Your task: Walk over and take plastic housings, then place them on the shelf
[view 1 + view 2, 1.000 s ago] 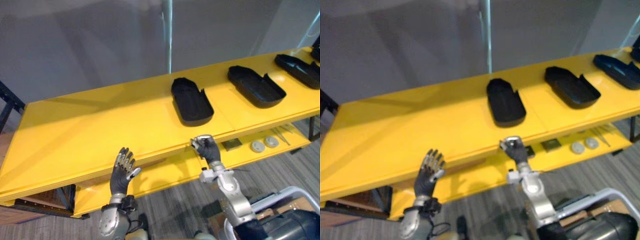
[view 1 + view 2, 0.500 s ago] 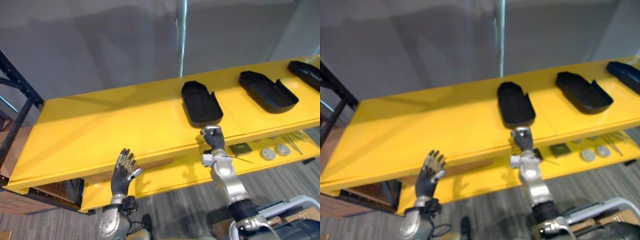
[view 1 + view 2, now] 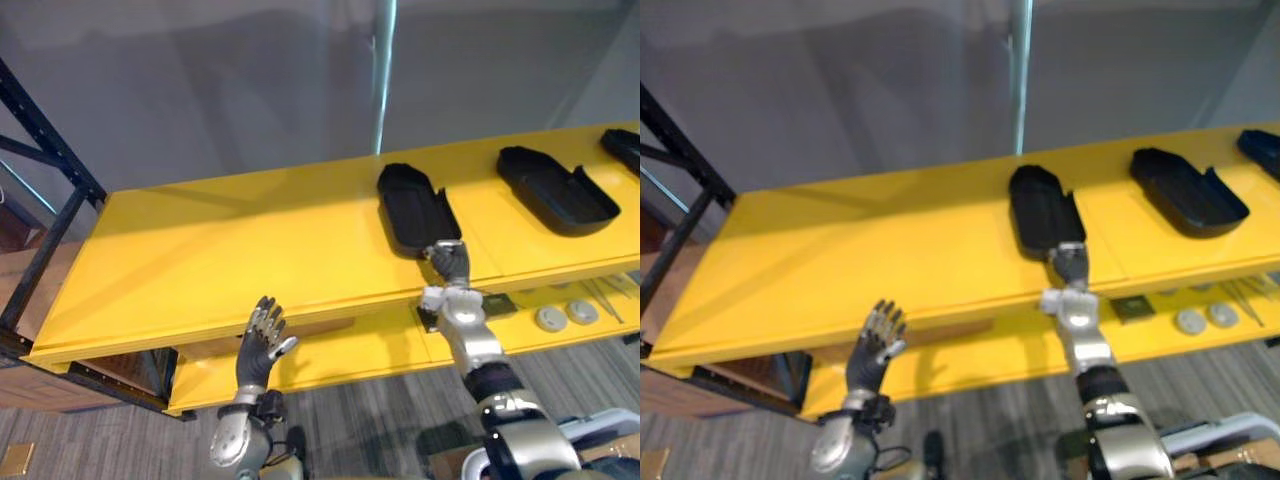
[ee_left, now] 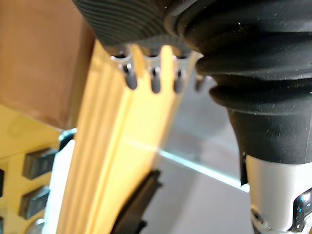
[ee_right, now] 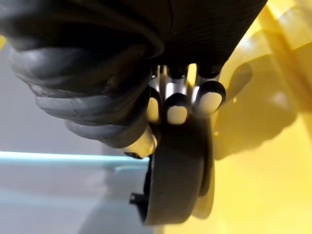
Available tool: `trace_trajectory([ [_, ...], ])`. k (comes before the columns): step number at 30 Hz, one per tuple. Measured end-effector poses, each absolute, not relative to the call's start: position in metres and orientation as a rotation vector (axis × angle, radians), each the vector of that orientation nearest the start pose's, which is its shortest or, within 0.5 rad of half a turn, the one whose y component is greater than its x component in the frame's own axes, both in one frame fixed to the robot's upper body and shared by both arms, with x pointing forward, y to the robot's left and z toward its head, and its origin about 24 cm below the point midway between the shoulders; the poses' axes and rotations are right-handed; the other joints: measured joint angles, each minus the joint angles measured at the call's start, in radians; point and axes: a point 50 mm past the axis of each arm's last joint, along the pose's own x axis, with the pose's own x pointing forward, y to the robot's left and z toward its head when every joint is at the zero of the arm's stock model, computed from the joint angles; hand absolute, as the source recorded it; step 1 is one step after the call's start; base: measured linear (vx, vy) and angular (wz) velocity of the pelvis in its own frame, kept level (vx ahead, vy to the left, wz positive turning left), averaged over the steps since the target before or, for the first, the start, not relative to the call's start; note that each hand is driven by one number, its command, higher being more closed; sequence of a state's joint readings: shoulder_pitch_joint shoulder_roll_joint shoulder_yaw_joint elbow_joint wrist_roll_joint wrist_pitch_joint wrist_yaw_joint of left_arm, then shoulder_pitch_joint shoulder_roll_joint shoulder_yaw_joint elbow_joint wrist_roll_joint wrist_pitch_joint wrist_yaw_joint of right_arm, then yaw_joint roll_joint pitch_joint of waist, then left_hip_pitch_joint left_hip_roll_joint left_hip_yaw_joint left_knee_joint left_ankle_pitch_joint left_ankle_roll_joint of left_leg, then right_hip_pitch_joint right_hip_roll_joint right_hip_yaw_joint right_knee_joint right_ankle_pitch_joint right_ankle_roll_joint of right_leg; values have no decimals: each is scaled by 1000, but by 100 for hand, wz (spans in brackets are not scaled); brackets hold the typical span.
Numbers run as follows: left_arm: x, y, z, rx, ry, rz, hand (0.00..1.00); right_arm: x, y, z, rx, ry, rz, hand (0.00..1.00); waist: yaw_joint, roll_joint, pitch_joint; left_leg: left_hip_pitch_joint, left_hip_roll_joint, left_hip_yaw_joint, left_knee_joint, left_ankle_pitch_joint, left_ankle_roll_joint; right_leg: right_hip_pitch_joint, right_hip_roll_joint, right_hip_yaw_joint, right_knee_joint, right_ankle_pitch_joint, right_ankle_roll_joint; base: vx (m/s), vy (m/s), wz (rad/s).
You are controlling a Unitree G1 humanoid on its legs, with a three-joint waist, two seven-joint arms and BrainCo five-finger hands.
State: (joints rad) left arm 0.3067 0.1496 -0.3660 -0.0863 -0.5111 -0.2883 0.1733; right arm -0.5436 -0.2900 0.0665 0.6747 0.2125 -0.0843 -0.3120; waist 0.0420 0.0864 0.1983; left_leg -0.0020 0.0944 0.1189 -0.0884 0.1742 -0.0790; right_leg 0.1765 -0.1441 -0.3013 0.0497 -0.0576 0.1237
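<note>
Three black plastic housings lie on the yellow tabletop [image 3: 230, 250]. The nearest housing [image 3: 412, 205] is an open shell lying lengthwise, away from me. My right hand [image 3: 450, 262] is at its near end. In the right wrist view its fingertips [image 5: 176, 111] curl down onto the rim of the housing [image 5: 175, 180], with the thumb close beneath. My left hand [image 3: 262, 345] is raised in front of the table's front edge, open and holding nothing. Its straight fingers [image 4: 153, 78] point across the yellow edge.
A second housing [image 3: 555, 190] and a third [image 3: 625, 145] lie further right. The lower yellow shelf [image 3: 340, 350] carries two round discs [image 3: 565, 317] and a dark square part [image 3: 497, 302]. A black rack frame [image 3: 50, 200] stands at the left; a pole [image 3: 383, 75] rises behind.
The camera has shifted, bringing the black rack into view. My right hand has moved forward from the table's front edge to the near end of the nearest housing. The left hand has stayed open.
</note>
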Motion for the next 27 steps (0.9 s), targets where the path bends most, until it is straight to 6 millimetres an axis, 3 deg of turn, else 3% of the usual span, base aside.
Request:
trace_trajectory([
  [11, 184, 122, 14, -479, 59, 0, 0, 362, -215, 77, -126, 30, -301, 100, 3, 1, 17, 1, -5, -1, 0, 0, 1, -5, -7, -4, 23, -18, 0, 0, 0, 0],
  [14, 188, 120, 17, -480, 43, -9, 0, 369, -217, 92, -125, -3, -309, 100, 3, 17, 44, 3, -3, -1, 0, 0, 0, -7, -8, -4, 35, -21, -1, 0, 0, 0],
  [21, 187, 121, 17, -484, 38, -5, 0, 372, -218, 105, -114, -70, -302, 100, 4, 18, 54, 1, -4, 2, 0, -1, 1, -15, -10, 1, 34, -21, 0, 4, -3, -1],
  [25, 187, 123, 18, -489, 24, 10, 0, 344, -191, 126, -21, -297, -232, 100, -6, 16, 54, 1, -3, 9, 2, 1, 4, -16, -8, 6, 26, -22, 0, 17, -10, -3],
  [27, 187, 128, 22, -508, -10, 54, 0, 307, -168, 119, 71, -367, -193, 100, -16, 5, 55, 4, 1, 30, 5, -2, 1, -19, -6, 19, 20, -21, -1, 41, -18, -14],
])
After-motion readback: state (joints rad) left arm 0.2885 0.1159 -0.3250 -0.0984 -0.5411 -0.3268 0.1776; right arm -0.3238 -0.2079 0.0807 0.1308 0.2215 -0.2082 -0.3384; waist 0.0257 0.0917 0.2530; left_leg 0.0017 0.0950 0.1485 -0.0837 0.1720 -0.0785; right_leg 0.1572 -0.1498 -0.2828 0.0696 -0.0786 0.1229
